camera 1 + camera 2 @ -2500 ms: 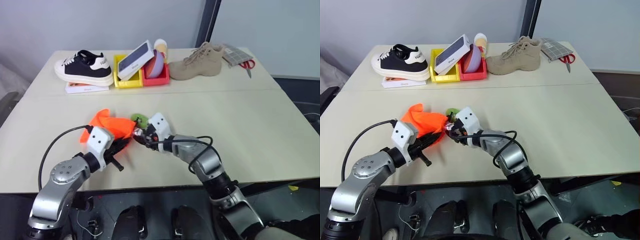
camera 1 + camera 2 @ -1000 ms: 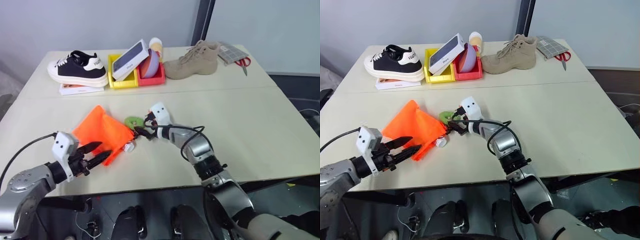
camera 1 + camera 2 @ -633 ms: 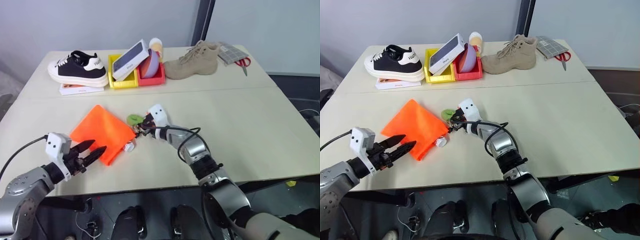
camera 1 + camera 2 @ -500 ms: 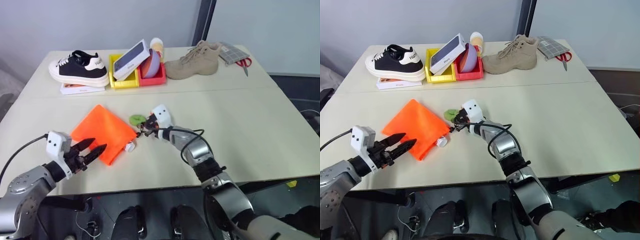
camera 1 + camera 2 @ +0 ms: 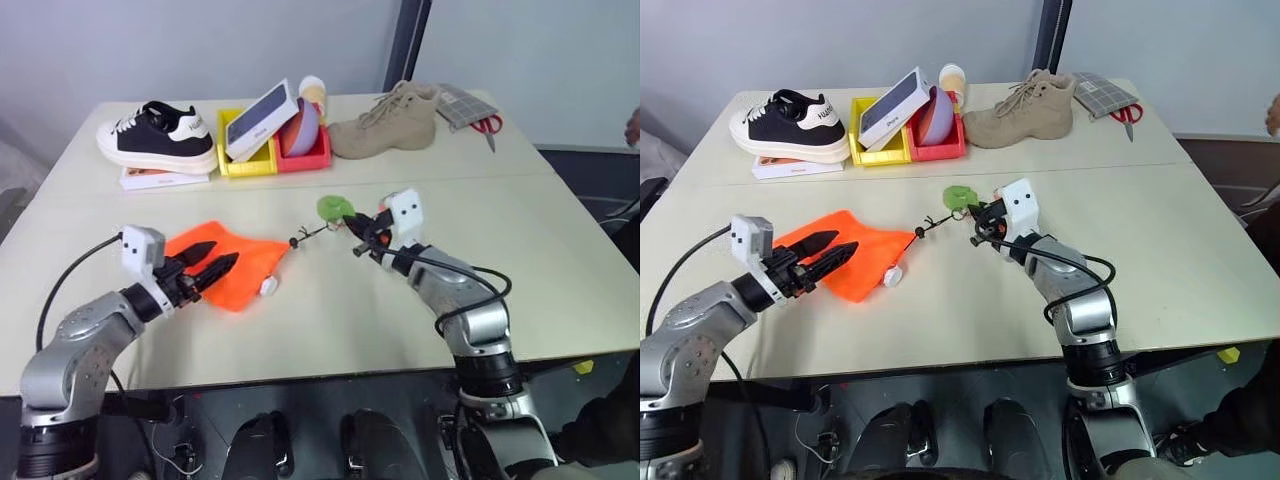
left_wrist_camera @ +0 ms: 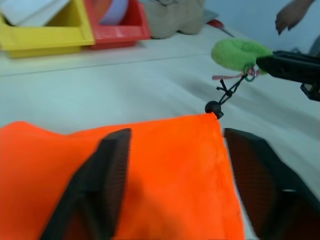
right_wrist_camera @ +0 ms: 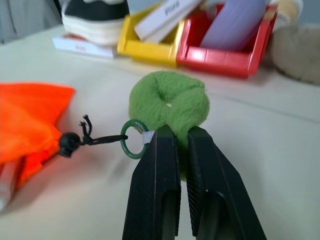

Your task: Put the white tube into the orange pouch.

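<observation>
The white tube (image 5: 893,274) lies on the table (image 5: 560,260) at the mouth end of the orange pouch (image 5: 245,268), touching or just under the fabric's edge, with what looks like its capped end poking out toward the table's near edge. Its long axis seems to run back in under the orange cloth, so only that end shows and the label cannot be read. Whether the rest already sits inside the pouch or merely under a fold is hard to say from here.

The left gripper (image 5: 215,268) is the nearer one. Its two black fingers are parted and hover above the pouch, and in the left wrist view the fabric fills the gap between them without being pinched. The tube lies just beyond those fingertips, toward the middle of the table.

The right gripper (image 5: 983,226) is further off, toward the table's centre. Its jaws are pressed together on the green disc (image 7: 170,102) at the end of the cord (image 5: 312,235), which runs taut from the disc back to the pouch's mouth. The disc appears soft and ring-shaped.

The pouch's opening itself is not visible. It lies flat, and the cord's bead sits right at its corner.
</observation>
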`<state>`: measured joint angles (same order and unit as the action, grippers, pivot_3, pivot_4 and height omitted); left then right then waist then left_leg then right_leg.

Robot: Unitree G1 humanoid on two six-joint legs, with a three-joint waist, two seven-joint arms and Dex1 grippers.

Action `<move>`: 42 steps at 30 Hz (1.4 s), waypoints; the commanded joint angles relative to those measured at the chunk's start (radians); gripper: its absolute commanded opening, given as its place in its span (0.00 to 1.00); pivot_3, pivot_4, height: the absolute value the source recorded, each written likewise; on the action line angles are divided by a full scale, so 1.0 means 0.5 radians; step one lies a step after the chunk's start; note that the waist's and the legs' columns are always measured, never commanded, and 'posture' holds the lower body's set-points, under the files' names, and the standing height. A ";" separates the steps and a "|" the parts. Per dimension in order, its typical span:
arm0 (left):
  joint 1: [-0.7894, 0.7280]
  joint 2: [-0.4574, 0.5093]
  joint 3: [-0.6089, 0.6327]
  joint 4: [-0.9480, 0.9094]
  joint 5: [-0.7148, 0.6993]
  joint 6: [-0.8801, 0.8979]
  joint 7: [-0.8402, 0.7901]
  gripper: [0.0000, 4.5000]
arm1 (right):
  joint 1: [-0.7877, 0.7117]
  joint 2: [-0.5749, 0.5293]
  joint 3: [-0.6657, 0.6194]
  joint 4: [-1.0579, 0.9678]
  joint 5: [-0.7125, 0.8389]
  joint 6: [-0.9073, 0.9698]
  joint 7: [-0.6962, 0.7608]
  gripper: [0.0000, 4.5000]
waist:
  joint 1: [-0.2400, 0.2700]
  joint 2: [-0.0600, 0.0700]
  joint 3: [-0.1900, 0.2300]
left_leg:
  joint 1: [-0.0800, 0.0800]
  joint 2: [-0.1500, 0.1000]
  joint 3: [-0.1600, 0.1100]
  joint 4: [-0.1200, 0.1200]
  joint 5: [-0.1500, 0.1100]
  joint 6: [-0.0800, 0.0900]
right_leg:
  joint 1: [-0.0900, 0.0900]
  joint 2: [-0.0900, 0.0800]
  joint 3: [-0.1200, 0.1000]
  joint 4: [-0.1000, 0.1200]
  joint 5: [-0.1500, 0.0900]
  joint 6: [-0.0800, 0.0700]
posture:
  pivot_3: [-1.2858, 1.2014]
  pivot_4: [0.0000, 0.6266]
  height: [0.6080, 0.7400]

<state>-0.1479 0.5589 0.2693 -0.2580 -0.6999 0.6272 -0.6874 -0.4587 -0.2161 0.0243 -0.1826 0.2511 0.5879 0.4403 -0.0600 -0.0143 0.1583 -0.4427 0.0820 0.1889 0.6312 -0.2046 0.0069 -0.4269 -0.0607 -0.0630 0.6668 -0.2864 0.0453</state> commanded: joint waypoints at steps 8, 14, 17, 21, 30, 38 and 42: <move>-0.536 -0.001 -0.312 0.483 0.190 -0.185 -0.351 0.98 | -0.064 -0.039 0.010 -0.195 0.068 0.050 -0.017 0.00 | 0.032 0.000 0.000 | 0.000 0.000 0.000 0.001 0.001 0.002 | 0.000 0.002 0.000 0.000 0.000 0.000 | 0.52 0.24 1.00; -0.815 0.035 -0.605 0.843 0.506 -0.496 -0.681 0.98 | -0.147 -0.022 0.069 -0.132 0.042 0.042 -0.042 0.00 | 0.034 0.000 0.000 | -0.001 0.000 0.000 0.002 0.002 0.002 | 0.000 0.004 -0.001 0.000 0.000 0.000 | 0.52 0.24 1.00; -0.954 0.020 -0.703 1.049 0.646 -0.652 -0.800 0.98 | -0.174 -0.027 0.103 -0.104 0.020 0.032 -0.044 0.00 | 0.035 0.000 0.000 | -0.001 0.000 0.000 0.002 0.002 0.002 | 0.000 0.004 -0.002 0.000 0.000 0.001 | 0.52 0.24 1.00; -1.164 -0.021 -0.813 1.357 0.804 -0.841 -0.955 0.98 | -0.215 -0.019 0.133 -0.087 0.000 0.034 -0.053 0.00 | 0.037 -0.001 0.000 | -0.002 0.000 0.000 0.003 0.002 0.002 | -0.001 0.006 -0.003 0.000 0.000 0.001 | 0.52 0.24 1.00; -1.318 -0.092 -0.787 1.665 0.898 -0.984 -1.094 0.98 | -0.293 -0.017 0.131 -0.090 -0.037 0.026 -0.088 0.00 | 0.033 -0.001 0.000 | -0.002 0.001 0.000 0.003 0.002 0.002 | -0.002 0.009 -0.002 0.002 -0.001 0.002 | 0.52 0.24 1.00; -1.269 -0.077 -0.664 1.566 0.794 -0.852 -1.130 0.98 | -0.428 -0.024 0.072 -0.150 0.011 0.034 -0.090 0.00 | 0.036 -0.001 0.000 | -0.003 0.001 -0.001 0.007 0.002 0.003 | -0.001 0.009 -0.002 0.005 -0.001 0.002 | 0.52 0.24 1.00; -1.225 -0.077 -0.618 1.496 0.770 -0.813 -1.100 0.98 | -0.467 -0.019 0.087 -0.130 0.017 0.021 -0.077 0.00 | 0.035 -0.001 0.000 | -0.003 0.001 -0.001 0.008 0.002 0.003 | -0.001 0.008 -0.002 0.005 -0.001 0.002 | 0.52 0.24 1.00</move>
<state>-0.7648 0.5119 -0.0674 0.5265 -0.2938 0.2158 -1.2381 -0.6543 -0.2282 0.0885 -0.2034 0.2499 0.6244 0.4014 -0.0426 -0.0148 0.1585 -0.4443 0.0825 0.1885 0.6354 -0.2038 0.0084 -0.4274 -0.0565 -0.0642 0.6694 -0.2867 0.0463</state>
